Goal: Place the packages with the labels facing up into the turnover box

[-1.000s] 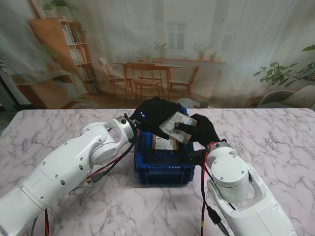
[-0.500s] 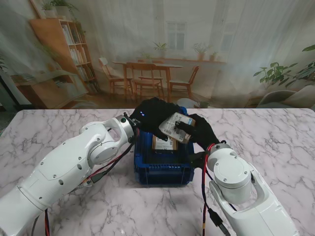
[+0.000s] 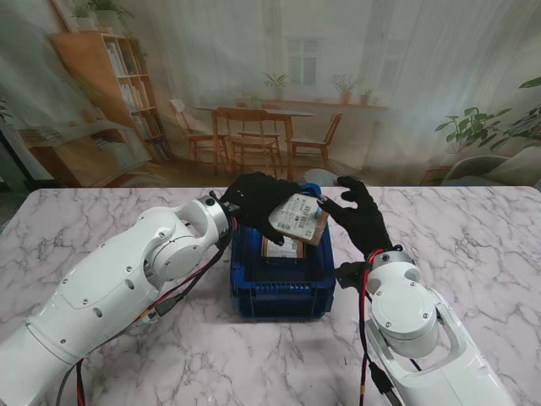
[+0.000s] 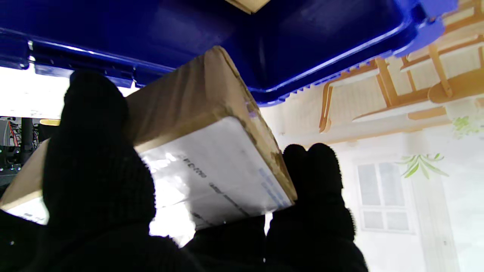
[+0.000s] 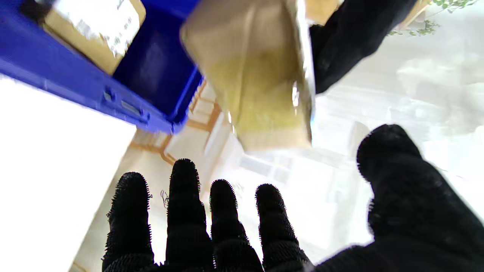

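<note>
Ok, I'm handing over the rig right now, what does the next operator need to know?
Left hand: shut on a labelled cardboard package, held over the far end of the blue turnover box, label up.
Right hand: open, holding nothing, beside the box on the right.
Done: one package already lies in the box, label up.
Left: lower the held package in, label up, and let go. No other packages show on the table.

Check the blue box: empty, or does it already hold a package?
Not empty. One package lies label-up inside the blue box; the left hand holds another above it.
</note>
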Robot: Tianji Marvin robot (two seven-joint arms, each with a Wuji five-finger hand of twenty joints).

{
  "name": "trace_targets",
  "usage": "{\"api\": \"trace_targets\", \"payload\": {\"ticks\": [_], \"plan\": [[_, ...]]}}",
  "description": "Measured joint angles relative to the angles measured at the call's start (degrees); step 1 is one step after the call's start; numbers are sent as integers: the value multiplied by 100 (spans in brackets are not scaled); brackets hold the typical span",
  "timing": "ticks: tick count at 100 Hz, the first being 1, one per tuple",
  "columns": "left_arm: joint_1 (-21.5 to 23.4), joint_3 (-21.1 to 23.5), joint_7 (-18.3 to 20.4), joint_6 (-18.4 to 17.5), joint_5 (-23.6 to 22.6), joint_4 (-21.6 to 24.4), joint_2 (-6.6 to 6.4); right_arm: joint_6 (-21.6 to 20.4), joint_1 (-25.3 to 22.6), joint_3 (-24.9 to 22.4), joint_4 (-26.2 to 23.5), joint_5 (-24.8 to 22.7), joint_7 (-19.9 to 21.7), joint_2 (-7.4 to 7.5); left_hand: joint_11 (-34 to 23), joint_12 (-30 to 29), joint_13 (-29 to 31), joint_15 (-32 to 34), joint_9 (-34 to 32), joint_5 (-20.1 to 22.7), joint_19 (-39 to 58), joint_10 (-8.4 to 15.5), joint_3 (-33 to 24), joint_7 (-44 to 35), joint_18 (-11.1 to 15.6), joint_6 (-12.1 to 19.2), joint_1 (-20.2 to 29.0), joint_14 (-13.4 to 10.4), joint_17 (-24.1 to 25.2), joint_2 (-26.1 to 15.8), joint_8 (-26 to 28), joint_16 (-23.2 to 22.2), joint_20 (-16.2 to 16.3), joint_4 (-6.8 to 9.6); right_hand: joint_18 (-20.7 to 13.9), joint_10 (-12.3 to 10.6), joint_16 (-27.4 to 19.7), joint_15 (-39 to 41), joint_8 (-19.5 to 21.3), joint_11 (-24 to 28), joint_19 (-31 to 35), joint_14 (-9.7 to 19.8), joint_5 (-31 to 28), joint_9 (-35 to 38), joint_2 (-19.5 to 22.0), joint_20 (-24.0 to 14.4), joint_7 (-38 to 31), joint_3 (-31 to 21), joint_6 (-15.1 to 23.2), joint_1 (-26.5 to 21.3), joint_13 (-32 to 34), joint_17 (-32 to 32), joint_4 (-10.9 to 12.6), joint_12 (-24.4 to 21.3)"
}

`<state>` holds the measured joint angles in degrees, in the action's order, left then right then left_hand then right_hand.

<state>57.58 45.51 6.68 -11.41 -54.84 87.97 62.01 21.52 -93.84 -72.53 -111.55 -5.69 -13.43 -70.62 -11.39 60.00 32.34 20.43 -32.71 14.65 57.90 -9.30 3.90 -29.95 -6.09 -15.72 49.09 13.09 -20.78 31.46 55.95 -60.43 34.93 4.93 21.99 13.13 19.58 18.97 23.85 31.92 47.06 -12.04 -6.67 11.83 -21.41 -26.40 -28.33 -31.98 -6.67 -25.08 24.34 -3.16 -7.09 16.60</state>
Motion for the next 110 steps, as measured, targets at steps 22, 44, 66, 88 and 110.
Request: {"api": "trace_targets", "payload": {"ticks": [22,44,66,88,110], "plan": [[-90,-116,351,314,286,87,-59,-659,-512,-391,-112,-339,-341,5,35,0,55,0,-72,61,70,-44,0,16,-63,0,-2,46,-35,16,-44,5,0,0,-10,-18,-217,-331,0,-171,-414,1,-4,1,188,-4,84,216,14,-1,-43,16,41,-134],[-339,-490,548,739,468,-85,-51,-1079,-886,-636,-92,-584,-836,-16,82,0,66,0,-99,87,79,-57,0,61,-66,0,-2,46,-41,16,-62,302,0,0,-12,-24,-241,-476,0,-201,-599,1,-12,5,220,-16,143,272,83,-4,-32,16,42,-134],[-392,-586,1055,942,543,-119,-55,-1231,-1059,-736,-22,-414,-925,-30,148,0,184,1,-207,210,166,-118,0,165,-123,-34,-2,64,-118,34,-75,763,0,0,-12,-24,-242,-621,0,-278,-729,1,-19,5,220,-78,142,280,84,-6,-36,16,49,-143],[-390,-714,1292,1224,542,102,-127,-1267,-1060,-750,143,-346,-1017,-60,170,-12,246,5,-283,281,291,-149,0,196,-177,-45,-7,103,-151,69,-99,812,27,-3,-13,-24,-242,-621,0,-345,-842,1,-19,5,282,-165,142,283,86,-11,-35,9,49,-194],[-512,-943,1435,1320,654,87,-123,-1328,-1096,-804,201,-336,-1078,-77,-52,-389,299,97,-302,371,324,-177,0,280,-217,-85,-63,135,-185,69,-118,944,57,-99,-13,-24,-242,-621,0,-346,-905,1,-19,-7,274,-233,142,289,87,-12,-35,8,50,-194]]}}
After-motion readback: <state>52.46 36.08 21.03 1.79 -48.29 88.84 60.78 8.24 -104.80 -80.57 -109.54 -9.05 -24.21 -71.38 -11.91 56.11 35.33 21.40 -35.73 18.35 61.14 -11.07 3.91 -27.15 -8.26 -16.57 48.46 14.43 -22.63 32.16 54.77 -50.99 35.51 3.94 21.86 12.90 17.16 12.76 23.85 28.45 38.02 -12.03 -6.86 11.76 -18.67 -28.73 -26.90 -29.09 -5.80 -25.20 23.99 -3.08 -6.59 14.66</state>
